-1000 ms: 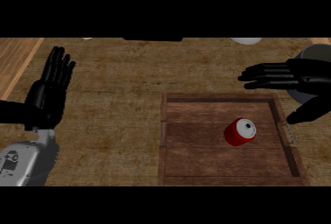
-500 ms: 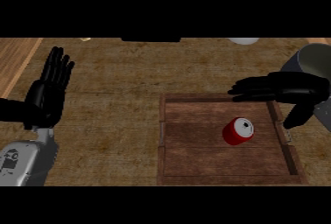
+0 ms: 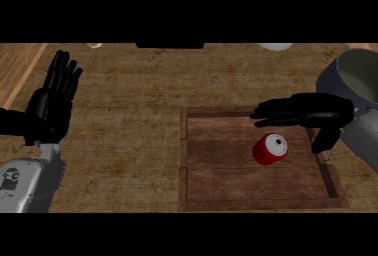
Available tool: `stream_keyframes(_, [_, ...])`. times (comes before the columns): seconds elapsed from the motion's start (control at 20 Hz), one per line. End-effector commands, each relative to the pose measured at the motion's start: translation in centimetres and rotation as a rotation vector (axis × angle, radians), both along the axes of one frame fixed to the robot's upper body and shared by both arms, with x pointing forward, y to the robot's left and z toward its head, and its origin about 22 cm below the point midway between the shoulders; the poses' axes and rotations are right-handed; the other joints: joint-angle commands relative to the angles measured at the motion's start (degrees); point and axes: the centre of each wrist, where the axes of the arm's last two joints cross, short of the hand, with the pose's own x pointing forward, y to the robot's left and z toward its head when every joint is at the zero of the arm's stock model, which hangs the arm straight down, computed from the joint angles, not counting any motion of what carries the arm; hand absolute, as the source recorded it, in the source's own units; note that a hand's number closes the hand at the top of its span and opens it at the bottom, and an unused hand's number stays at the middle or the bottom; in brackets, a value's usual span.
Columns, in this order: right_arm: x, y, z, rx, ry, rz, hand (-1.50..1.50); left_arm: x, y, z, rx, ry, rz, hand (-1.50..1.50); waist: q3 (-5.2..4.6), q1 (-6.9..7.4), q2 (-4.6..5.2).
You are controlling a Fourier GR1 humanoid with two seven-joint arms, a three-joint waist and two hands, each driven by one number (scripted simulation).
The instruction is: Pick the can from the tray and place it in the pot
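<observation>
Head view: my right robot hand (image 3: 306, 114) has slid from the upper right down toward the frame's centre over the past second and now hovers just above the red can (image 3: 269, 149), fingers close together, holding nothing. I judge the grasp is next. The can stands upright in the wooden tray (image 3: 221, 195). The pot (image 3: 354, 75) is cut off at the right edge. My left robot hand (image 3: 50, 102) rests open at the left, above the surface (image 3: 125, 145).
</observation>
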Motion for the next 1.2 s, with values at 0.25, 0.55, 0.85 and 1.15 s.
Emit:
stream_keyframes(0.25, [0.2,2.3,-2.1,-0.004,0.036,0.063,-1.5,-0.7,-0.6,0.1,-0.009,0.014,-0.004,0.0,-0.02,-0.23,-0.19])
stream_keyframes(0.55, [0.0,0.9,-3.5,-0.028,0.047,0.041,-1.5,-0.8,0.6,-0.8,-0.007,0.017,-0.004,0.0,-0.03,-0.54,-0.18])
stream_keyframes(0.85, [-0.7,6.2,-6.9,-0.009,0.045,0.077,-1.5,-0.8,-0.1,-0.3,0.008,0.014,-0.002,0.0,-0.02,-0.5,-0.17])
stream_keyframes(1.15, [-1.7,5.8,-8.2,-0.018,0.088,0.104,-1.5,-0.4,1.0,0.1,-0.006,0.001,0.017,0.0,-0.03,-0.75,-0.24])
